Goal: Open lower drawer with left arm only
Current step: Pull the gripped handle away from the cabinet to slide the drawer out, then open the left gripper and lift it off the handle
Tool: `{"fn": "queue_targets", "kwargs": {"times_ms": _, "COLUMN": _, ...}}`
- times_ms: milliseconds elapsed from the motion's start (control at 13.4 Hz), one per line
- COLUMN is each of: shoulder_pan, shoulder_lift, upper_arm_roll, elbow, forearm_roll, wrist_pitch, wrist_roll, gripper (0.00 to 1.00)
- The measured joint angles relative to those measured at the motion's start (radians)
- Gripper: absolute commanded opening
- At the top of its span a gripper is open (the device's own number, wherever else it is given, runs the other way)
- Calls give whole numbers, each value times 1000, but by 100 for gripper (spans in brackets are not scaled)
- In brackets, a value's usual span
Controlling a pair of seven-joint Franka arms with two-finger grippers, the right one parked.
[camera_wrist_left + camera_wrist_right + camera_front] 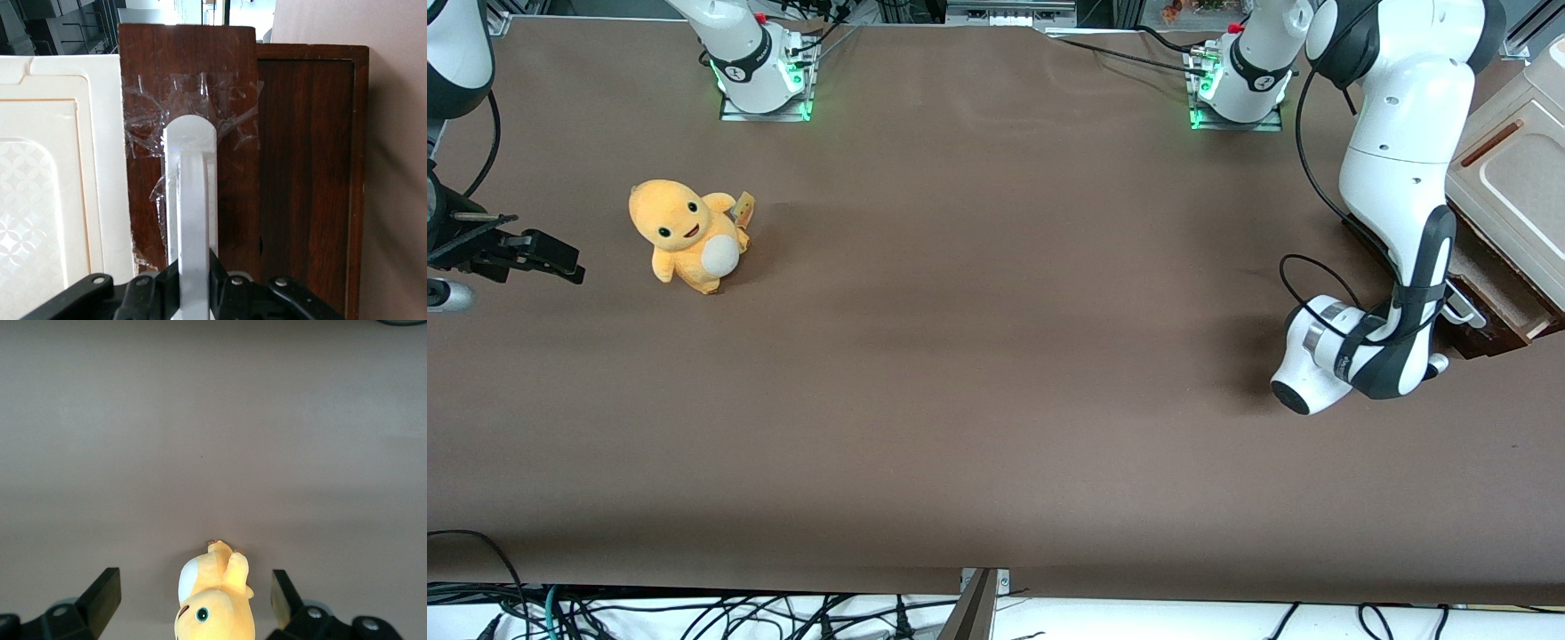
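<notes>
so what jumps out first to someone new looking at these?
Probably the orange plush toy, alone on the brown table toward the parked arm's end. Then the left arm, bent down at the working arm's end, with its gripper clamped on the white bar handle of the lower drawer. That dark brown drawer sticks out a little from the cream cabinet.

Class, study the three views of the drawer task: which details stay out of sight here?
- Lower drawer interior: front view, hidden by the left arm.
- End effector fingertips: front view, hidden by the left arm at the white handle.
- Cabinet: front view, cropped.
</notes>
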Motion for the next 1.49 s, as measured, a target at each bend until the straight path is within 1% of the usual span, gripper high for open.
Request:
{"fn": "queue_targets", "kwargs": {"times_ms": 149, "shoulder_pan": 0, "shoulder_lift": 0, "upper_arm_roll": 0, "elbow": 1, "forearm_roll": -1, "wrist_pitch": 0, "wrist_roll": 1, "gripper": 1}}
{"fn": "queue_targets", "kwargs": {"times_ms": 299, "shoulder_pan": 0, "shoulder_lift": 0, "upper_arm_roll": 0, "elbow": 6, "forearm_roll": -7, "wrist_pitch": 0, "wrist_roll": 1, "gripper": 3}}
{"fn": "queue_targets", "kwargs": {"times_ms": 523, "shoulder_pan": -8, "shoulder_lift": 2, "upper_arm_roll": -2, "elbow": 32, "forearm_roll": -30, "wrist_pitch": 4, "wrist_roll": 6, "gripper": 3}}
{"fn": "queue_targets", "kwargs": {"times_ms": 598, "shoulder_pan": -14, "shoulder_lift": 4, "upper_arm_roll": -3, "elbow": 42, "forearm_roll": -38, "wrist_pitch": 6, "wrist_roll": 9, "gripper": 10}}
{"fn": "queue_targets", "kwargs": {"times_ms": 672, "shoulder_pan": -18, "shoulder_lift": 6, "upper_arm_roll": -3, "elbow": 50, "forearm_roll": -41, "wrist_pitch": 6, "wrist_roll": 11, "gripper": 44}}
{"fn": "queue_targets", "kwargs": {"times_ms": 747, "shoulder_pan": -20, "shoulder_lift": 8, "upper_arm_roll": -3, "elbow": 53, "forearm_roll": -41, "wrist_pitch": 6, "wrist_roll": 13, "gripper": 99}}
{"fn": "queue_targets", "kwargs": {"times_ms": 1345, "shoulder_pan": -41, "shoulder_lift": 8, "upper_arm_roll": -32, "elbow": 123, "forearm_roll": -61, "wrist_pitch": 23, "wrist_roll": 32, "gripper": 100}}
{"fn": "queue_targets", "kwargs": {"times_ms": 1420, "shoulder_pan": -42, "shoulder_lift": 8, "upper_arm_roll": -38, "elbow": 143, "forearm_roll": -81, "wrist_pitch": 23, "wrist_roll": 32, "gripper": 100}}
{"fn": "queue_targets", "kwargs": {"times_ms": 1494, "shoulder_pan": -42, "shoulder_lift": 7, "upper_arm_roll": -41, "elbow": 176, "forearm_roll": -123, "wrist_pitch": 24, "wrist_roll": 32, "gripper": 100}}
